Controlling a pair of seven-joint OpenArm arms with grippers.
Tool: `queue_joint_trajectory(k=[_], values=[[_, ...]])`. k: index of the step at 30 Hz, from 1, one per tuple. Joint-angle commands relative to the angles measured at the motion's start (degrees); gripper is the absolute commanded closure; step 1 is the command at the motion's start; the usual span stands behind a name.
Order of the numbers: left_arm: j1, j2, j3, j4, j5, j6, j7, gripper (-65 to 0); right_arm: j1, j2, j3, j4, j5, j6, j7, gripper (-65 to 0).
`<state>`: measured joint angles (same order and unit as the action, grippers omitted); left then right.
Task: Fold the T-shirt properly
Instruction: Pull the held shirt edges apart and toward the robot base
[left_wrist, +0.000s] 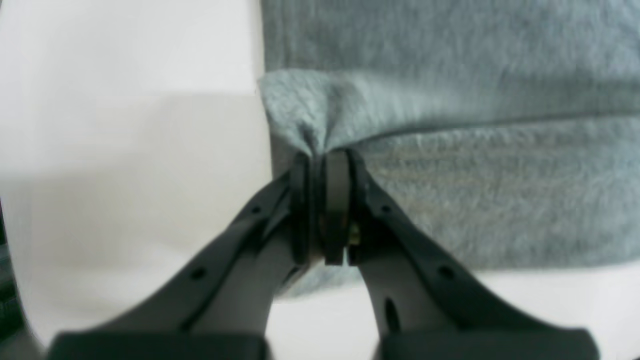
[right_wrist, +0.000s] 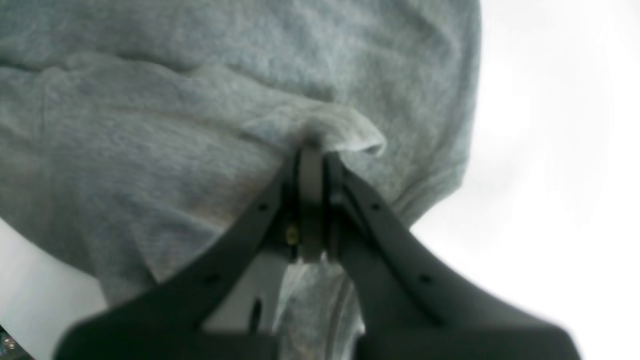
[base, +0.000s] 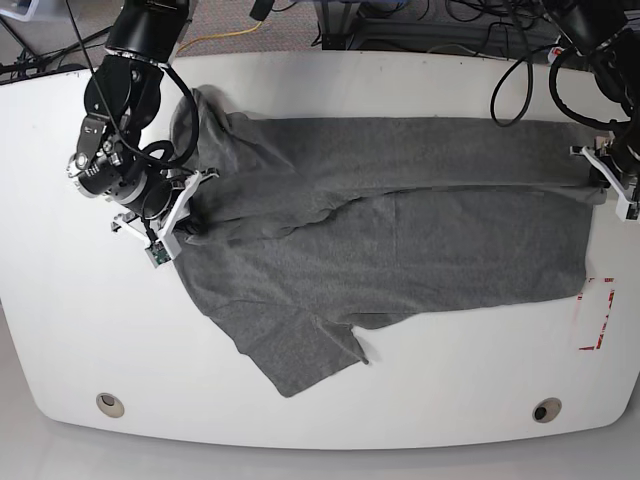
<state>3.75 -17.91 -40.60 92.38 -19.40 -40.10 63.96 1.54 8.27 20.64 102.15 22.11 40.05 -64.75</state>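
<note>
The heather-grey T-shirt (base: 420, 250) lies spread across the white table (base: 330, 70), with its far long edge doubled over toward the middle. A sleeve (base: 300, 355) sticks out toward the near edge. In the base view my right gripper (base: 192, 192) is at the shirt's left end, and in its wrist view this gripper (right_wrist: 312, 152) is shut on a pinched ridge of the T-shirt (right_wrist: 125, 150). My left gripper (base: 603, 180) is at the right end. Up close, that gripper (left_wrist: 322, 157) is shut on a bunched corner of the T-shirt (left_wrist: 475, 190) by the cloth's edge.
Red tape marks (base: 598, 315) sit on the table near the right edge, beside the shirt's hem. Two round grommets (base: 110, 404) (base: 545, 410) lie along the near edge. Cables (base: 470, 30) run behind the table's far side.
</note>
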Motion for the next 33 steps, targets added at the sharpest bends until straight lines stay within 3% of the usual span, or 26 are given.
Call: queue_joint_trajectory(k=[1, 9, 15, 19, 22, 24, 26, 33], values=[[-1.2, -2.9, 1.9, -1.4, -1.0, 0.1, -3.5, -2.1, 1.9, 0.7, 0.2, -1.4, 0.5, -0.1, 1.1, 0.0], [-1.5, -4.5, 5.0, -7.1, -1.0, 0.1, -10.6, -2.2, 4.0, 0.7, 0.2, -5.6, 0.5, -0.1, 1.4, 0.0], [-3.3, -6.2, 7.6, -9.8, -1.0, 0.1, -11.0, -2.8, 4.7, 0.7, 0.2, -5.7, 0.4, -0.1, 1.4, 0.0], [-3.4, -7.5, 9.3, -11.5, -1.0, 0.1, -11.0, -13.5, 4.7, 0.7, 0.3, -5.6, 0.4, -0.1, 1.3, -18.9], [-3.5, -7.8, 9.7, -11.2, -1.0, 0.1, -11.0, -29.3, 3.6, 2.5, 0.7, -3.4, 0.9, -0.1, 1.0, -40.1], [-4.1, -7.8, 9.7, -11.1, -1.0, 0.1, -11.0, -36.9, 1.9, 3.0, 0.7, -1.1, 1.0, -0.1, 1.0, -48.4], [-4.4, -7.9, 9.4, -11.1, -1.1, 0.1, -10.9, -39.0, 0.0, 3.1, 0.7, 1.8, 0.9, -0.1, 1.0, -52.6], [-1.6, -9.1, 9.3, -4.2, -1.5, 0.1, -6.6, -39.0, -8.7, 2.5, 4.2, 9.1, 1.1, -0.1, -1.4, -53.0]])
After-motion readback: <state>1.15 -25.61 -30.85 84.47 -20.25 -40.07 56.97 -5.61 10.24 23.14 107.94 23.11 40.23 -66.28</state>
